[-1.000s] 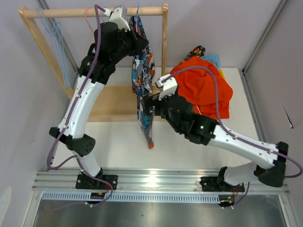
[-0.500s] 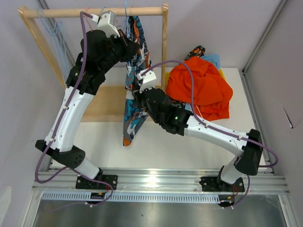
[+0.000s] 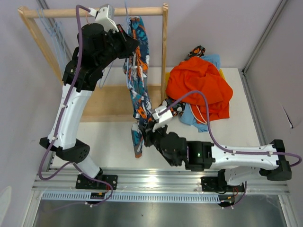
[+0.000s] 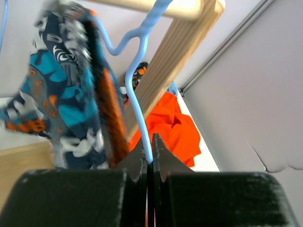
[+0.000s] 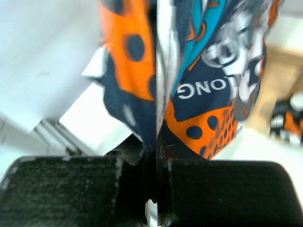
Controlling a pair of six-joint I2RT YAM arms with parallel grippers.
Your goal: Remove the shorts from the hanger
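The blue-orange-white print shorts [image 3: 138, 80] hang stretched from a light blue hanger [image 4: 137, 90] on the wooden rail [image 3: 90, 12]. My left gripper [image 3: 129, 47] is up by the rail, shut on the hanger's wire [image 4: 149, 158]. In the left wrist view the shorts [image 4: 71, 94] drape left of the wire. My right gripper [image 3: 142, 128] is well above the table, shut on the shorts' lower part [image 5: 155, 144]. The printed cloth [image 5: 208, 90] fills the right wrist view above its jaws.
A pile of other shorts lies at the table's back right: plain orange [image 3: 203, 87] on top, light blue [image 3: 193, 116] under it. Spare blue hangers [image 3: 54, 30] hang at the rail's left end. The rack's wooden post [image 3: 164, 42] and base [image 3: 111, 101] stand behind the shorts.
My right gripper has shut on the print shorts and drawn them down toward the near edge, pulling the cloth taut. The left arm has shifted slightly left, still holding the hanger.
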